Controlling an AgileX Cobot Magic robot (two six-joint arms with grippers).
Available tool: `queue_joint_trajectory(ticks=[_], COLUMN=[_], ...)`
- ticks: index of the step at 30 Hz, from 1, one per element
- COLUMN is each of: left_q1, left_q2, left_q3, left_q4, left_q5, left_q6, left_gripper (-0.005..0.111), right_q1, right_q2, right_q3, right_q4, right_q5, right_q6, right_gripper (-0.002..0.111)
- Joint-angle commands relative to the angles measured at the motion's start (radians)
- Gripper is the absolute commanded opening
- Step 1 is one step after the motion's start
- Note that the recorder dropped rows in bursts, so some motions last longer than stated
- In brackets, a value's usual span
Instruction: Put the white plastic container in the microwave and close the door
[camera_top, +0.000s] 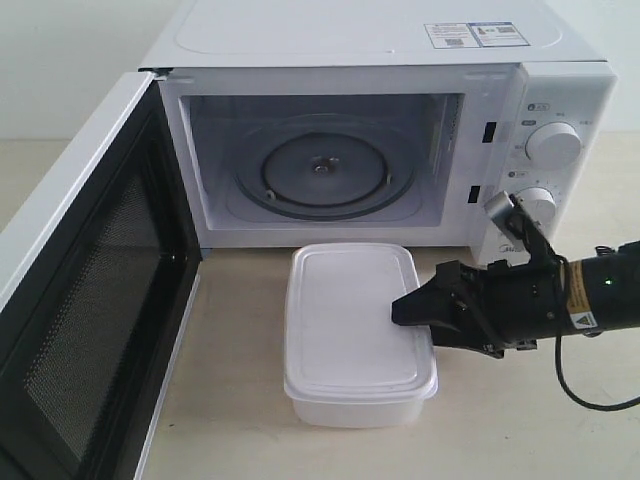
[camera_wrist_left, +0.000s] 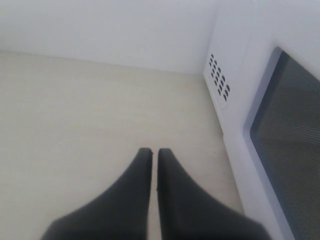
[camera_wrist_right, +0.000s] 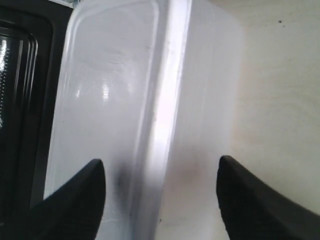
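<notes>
Door (camera_top: 90, 330), nearest item: stands wide open at the left, black mesh face toward us.

Container (camera_top: 345, 300): lid on, resting on the table (camera_top: 230, 350) just in front of the microwave (camera_top: 560, 90), one short end toward the opening (not yet lifted, as far as we can see).

Right gripper (camera_top: 398, 312): fingers apart, straddling the container's right long edge, with the lid's rim running between them in the wrist view. We judge the grasp to be the step in hand. To do it well, we would seat the fingers deeper over the rim and close gently, since the thin wall looks likely to flex. We would then lift level, clear the sill, and set the box on the glass turntable (camera_top: 320, 170).

Left gripper (camera_wrist_left: 154, 152): fingers together on nothing, over bare table beside the door's outer face. We think it is well placed for the later push.

Sundries: two dials (camera_top: 553, 143), stickers (camera_top: 475, 34), side vents (camera_wrist_left: 219, 77).

Obstacles: the open door narrows the left approach, and the right arm's cable (camera_top: 590, 395) hangs near the table.
</notes>
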Motion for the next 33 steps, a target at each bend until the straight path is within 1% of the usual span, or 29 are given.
queue_joint_trajectory(ticks=[1, 3, 5, 8, 10, 13, 15, 24, 27, 29, 33], left_q1=[0.002, 0.002, 0.002, 0.002, 0.002, 0.002, 0.002, 0.002, 0.002, 0.002, 0.002], left_q2=[-0.002, -0.002, -0.002, -0.002, -0.002, -0.002, -0.002, -0.002, -0.002, -0.002, -0.002], left_q3=[0.004, 0.004, 0.004, 0.004, 0.004, 0.004, 0.004, 0.004, 0.004, 0.004, 0.004], left_q4=[-0.005, -0.005, -0.005, -0.005, -0.005, -0.005, -0.005, -0.005, -0.005, -0.005, -0.005], left_q5=[-0.006, -0.006, -0.006, -0.006, -0.006, -0.006, -0.006, -0.006, -0.006, -0.006, -0.006], left_q6=[0.004, 0.004, 0.004, 0.004, 0.004, 0.004, 0.004, 0.004, 0.004, 0.004, 0.004], left_gripper=[0.004, 0.004, 0.004, 0.004, 0.004, 0.004, 0.004, 0.004, 0.004, 0.004, 0.004], right_q1=[0.006, 0.006, 0.006, 0.006, 0.006, 0.006, 0.006, 0.006, 0.006, 0.006, 0.006], right_q2=[0.020, 0.021, 0.021, 0.021, 0.021, 0.021, 0.021, 0.021, 0.021, 0.021, 0.019], right_q3=[-0.020, -0.019, -0.019, -0.019, -0.019, -0.019, -0.019, -0.019, -0.019, -0.019, -0.019], right_q4=[0.008, 0.008, 0.010, 0.010, 0.014, 0.014, 0.016, 0.023, 0.023, 0.009, -0.077], right_q5=[0.009, 0.009, 0.002, -0.015, -0.017, -0.022, -0.031, -0.033, -0.033, -0.036, -0.037], right_q6=[-0.012, -0.012, -0.009, -0.031, -0.045, -0.063, -0.070, -0.072, -0.038, -0.020, -0.008], right_gripper=[0.058, 0.053, 0.044, 0.024, 0.014, 0.005, 0.001, 0.001, 0.001, 0.001, 0.001])
